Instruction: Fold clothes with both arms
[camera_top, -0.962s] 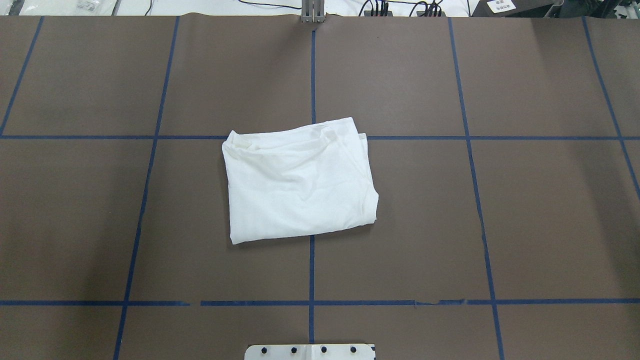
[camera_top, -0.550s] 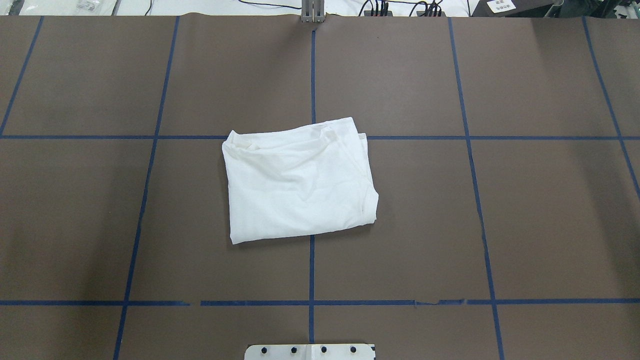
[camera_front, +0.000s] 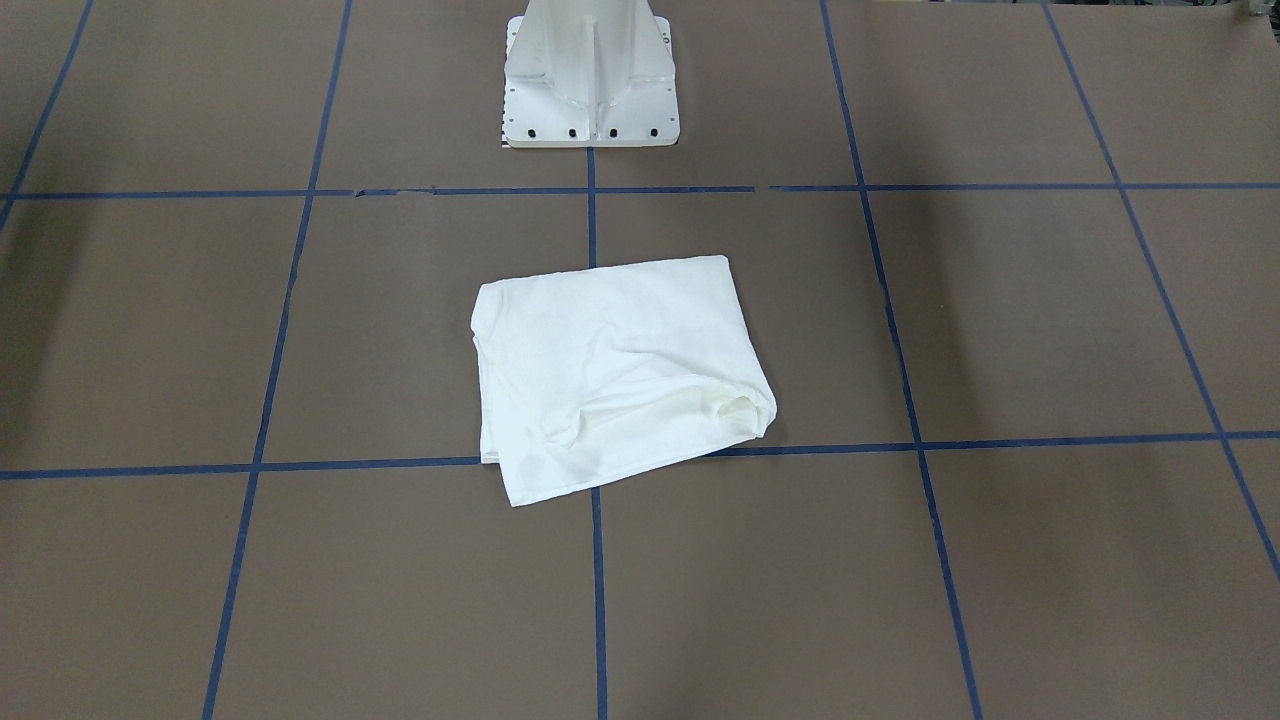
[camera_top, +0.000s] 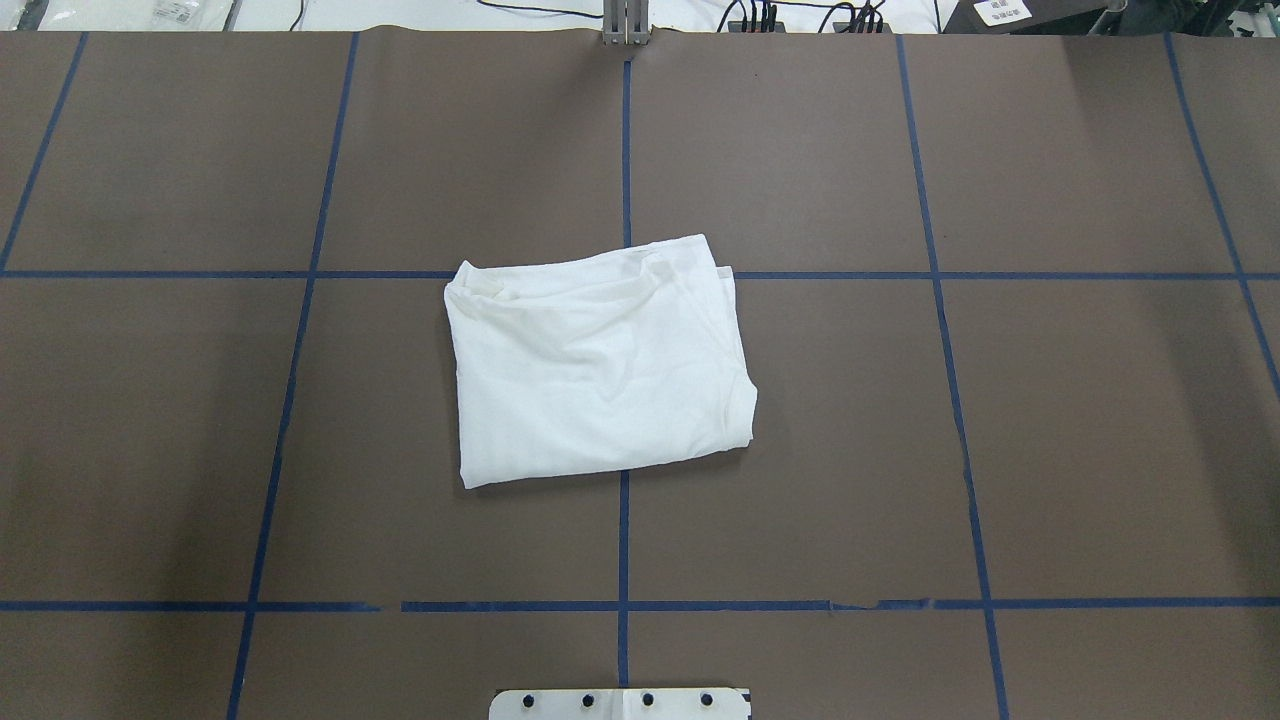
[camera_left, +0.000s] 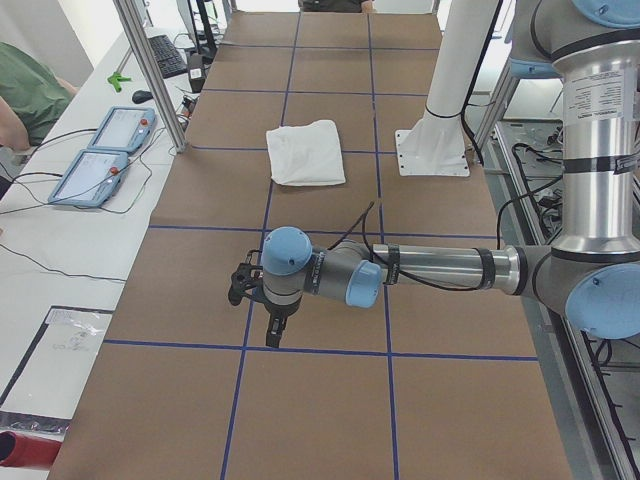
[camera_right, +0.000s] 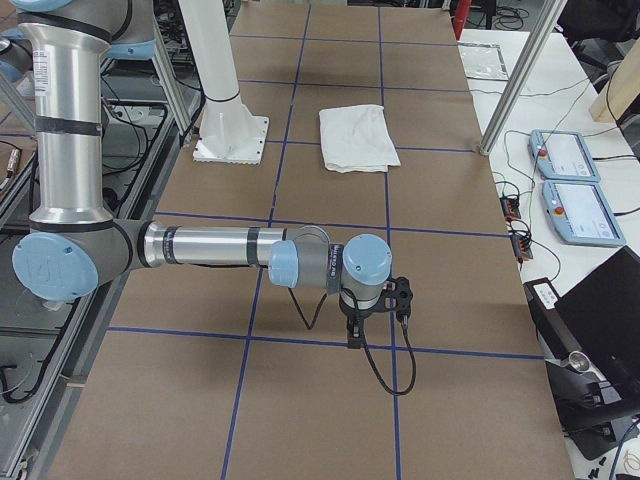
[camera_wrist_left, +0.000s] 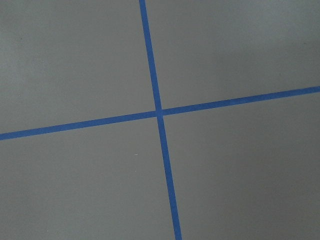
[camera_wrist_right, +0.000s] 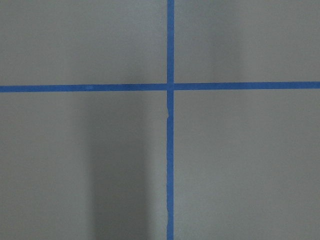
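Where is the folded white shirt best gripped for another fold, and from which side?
Probably at the two corners of the white shirt nearest the base: the left corner and the right corner, coming down from above on the robot's side. That near edge lies flat and fairly straight; the far edge holds the bunched collar and loose layers.

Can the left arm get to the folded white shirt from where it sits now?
Probably yes: the left hand hangs over bare table, apart from the shirt, with nothing lying between them.
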